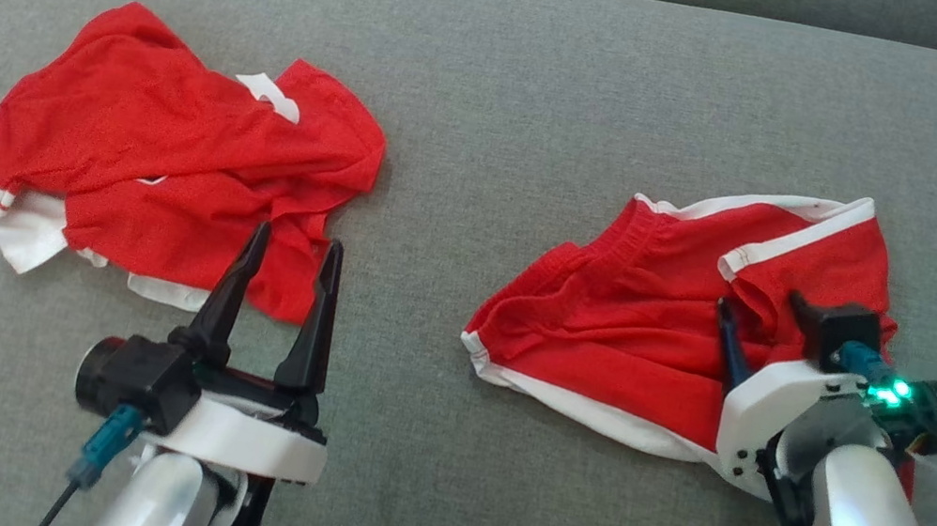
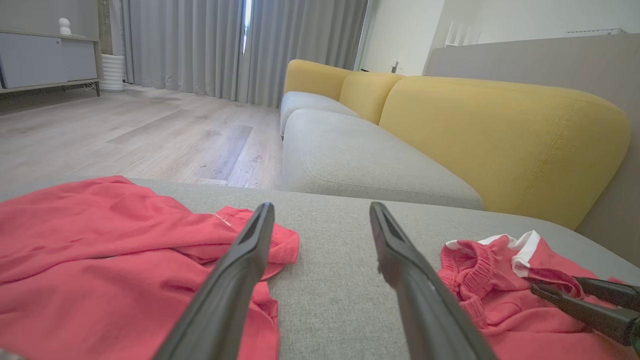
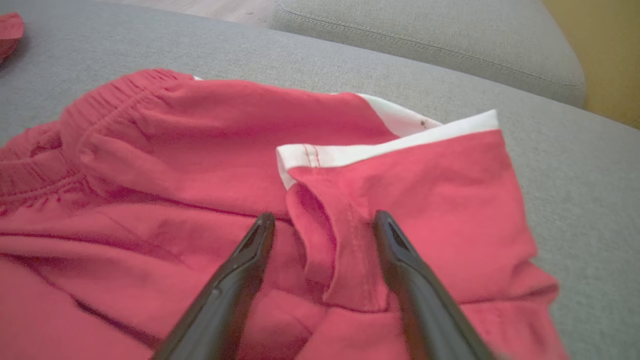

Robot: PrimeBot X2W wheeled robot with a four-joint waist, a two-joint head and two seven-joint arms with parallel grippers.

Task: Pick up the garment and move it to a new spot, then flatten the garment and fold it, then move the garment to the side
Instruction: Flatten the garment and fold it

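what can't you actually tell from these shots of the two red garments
- Head view: the right gripper covers the lower right corner of the shorts.
- Head view: the shirt is crumpled; its folds hide its front.
- Right wrist view: whether the open fingertips touch the cloth is unclear.
- Left wrist view: the shirt runs off the left and bottom edges.

— Both arms out in front?
— Yes. The left gripper (image 1: 300, 237) points straight ahead, held low, its two dark fingers spread wide. The right gripper (image 1: 759, 302) reaches further forward, tipped downward, fingers parted just as wide.
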